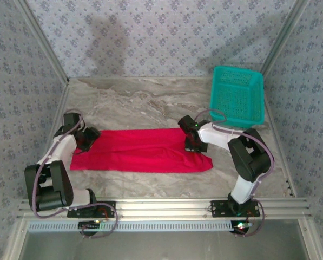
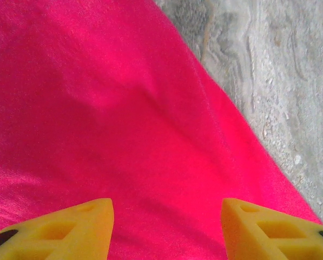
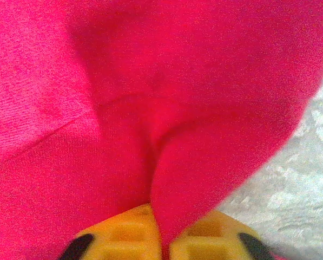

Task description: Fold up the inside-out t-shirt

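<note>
Right gripper (image 3: 164, 238), closest to its wrist lens, has its yellow plastic fingers (image 3: 123, 235) pinching a raised pleat of the plain bright red cloth t-shirt (image 1: 142, 150) at the garment's right end. Left gripper (image 2: 166, 227) sits over the shirt's left end, jaws spread with flat red fabric between them; I cannot tell whether the tips touch it. I log the shirt as a long flattened band across the grey marbled table (image 1: 129, 103), with the teal plastic mesh basket (image 1: 237, 95) apart at far right.
</note>
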Robot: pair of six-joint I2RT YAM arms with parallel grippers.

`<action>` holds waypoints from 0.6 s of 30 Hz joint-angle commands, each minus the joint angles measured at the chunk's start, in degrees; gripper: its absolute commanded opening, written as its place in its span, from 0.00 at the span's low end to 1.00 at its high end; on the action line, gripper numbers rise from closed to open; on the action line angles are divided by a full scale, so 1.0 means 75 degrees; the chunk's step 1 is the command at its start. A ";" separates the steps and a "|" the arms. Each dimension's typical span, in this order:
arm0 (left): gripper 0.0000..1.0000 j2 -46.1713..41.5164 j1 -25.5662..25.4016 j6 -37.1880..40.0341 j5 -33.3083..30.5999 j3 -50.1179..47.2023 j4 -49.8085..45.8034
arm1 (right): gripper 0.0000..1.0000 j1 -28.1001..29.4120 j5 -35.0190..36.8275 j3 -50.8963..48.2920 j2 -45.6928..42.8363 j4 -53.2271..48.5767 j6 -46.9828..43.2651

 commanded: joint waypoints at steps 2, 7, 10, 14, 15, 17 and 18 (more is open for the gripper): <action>0.54 -0.0085 -0.0290 -0.0187 0.0073 -0.0152 0.0119 | 0.00 0.0256 -0.1382 -0.0503 0.0835 0.1394 0.0122; 0.52 -0.0390 -0.1530 -0.1140 -0.0017 -0.0466 0.0689 | 0.00 -0.0281 -0.0724 -0.0577 -0.0603 -0.0141 -0.0617; 0.52 -0.0451 -0.2552 -0.1920 -0.0247 -0.0657 0.1330 | 0.00 -0.0890 -0.0586 -0.0674 -0.1526 -0.0767 -0.1170; 0.52 -0.0311 -0.2978 -0.1932 -0.0487 -0.0138 0.1376 | 0.00 -0.1498 -0.0640 -0.0688 -0.2548 -0.1080 -0.1597; 0.52 -0.0230 -0.2978 -0.1776 -0.0533 0.0117 0.1180 | 0.00 -0.1559 -0.0709 -0.0642 -0.2720 -0.1115 -0.1668; 0.52 -0.0097 -0.2978 -0.1489 -0.0653 0.0573 0.0778 | 0.00 -0.1553 -0.0616 -0.0465 -0.2956 -0.1126 -0.1690; 0.52 -0.0058 -0.2978 -0.1369 -0.0697 0.0724 0.0653 | 0.00 -0.1494 -0.0665 -0.0358 -0.3019 -0.1189 -0.1650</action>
